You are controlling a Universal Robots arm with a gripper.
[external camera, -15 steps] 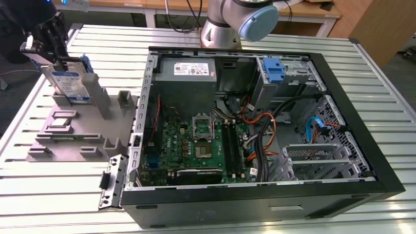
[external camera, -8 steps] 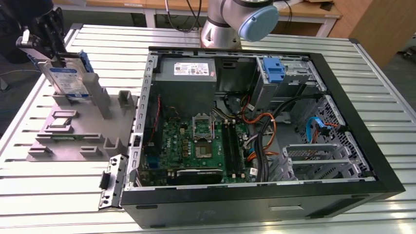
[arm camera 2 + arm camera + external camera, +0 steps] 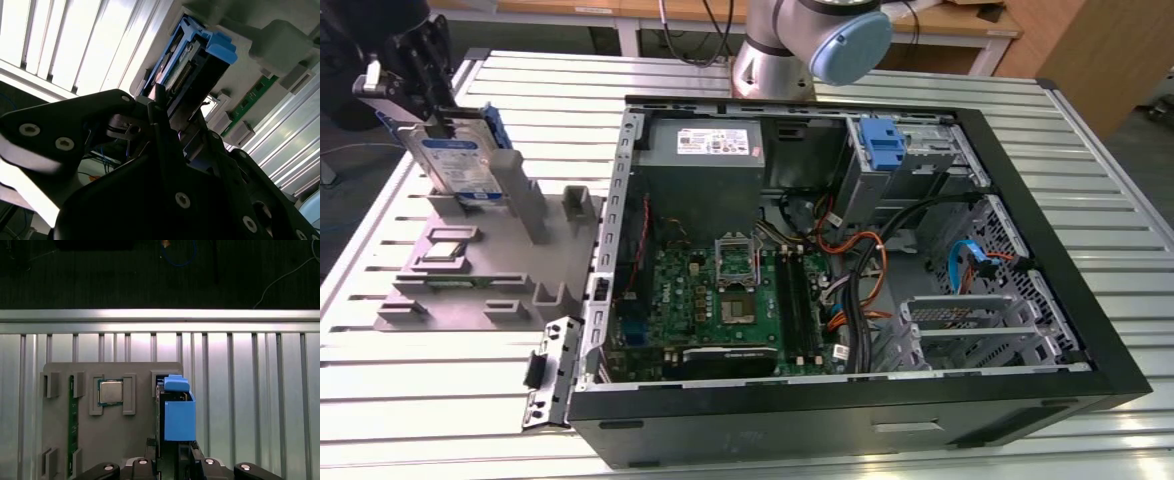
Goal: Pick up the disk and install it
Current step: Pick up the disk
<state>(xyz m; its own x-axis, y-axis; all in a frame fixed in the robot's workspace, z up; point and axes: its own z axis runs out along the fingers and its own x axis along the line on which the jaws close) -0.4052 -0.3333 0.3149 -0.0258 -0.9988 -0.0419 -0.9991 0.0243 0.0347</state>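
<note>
The disk (image 3: 462, 162) stands on edge at the exterior view's far left, showing a white-and-blue label and a blue carrier frame. Its lower edge is at the upright holder of the grey fixture (image 3: 480, 270); I cannot tell whether it still rests in it. My black gripper (image 3: 438, 118) sits on the disk's upper end, shut on it. In the second wrist view the gripper (image 3: 177, 112) clamps the disk (image 3: 200, 55) between its fingers (image 3: 159, 102). In the first wrist view the disk's blue carrier (image 3: 178, 412) rises from between the fingers of the gripper (image 3: 174, 454).
An open black computer case (image 3: 1067, 330) lies on the slatted metal table (image 3: 427, 400), showing its motherboard (image 3: 720, 300), a grey power supply (image 3: 707, 145) and a blue bracket (image 3: 886, 145) in the drive cage. The fixture also carries a processor chip (image 3: 110, 391) and a green memory stick (image 3: 73, 425).
</note>
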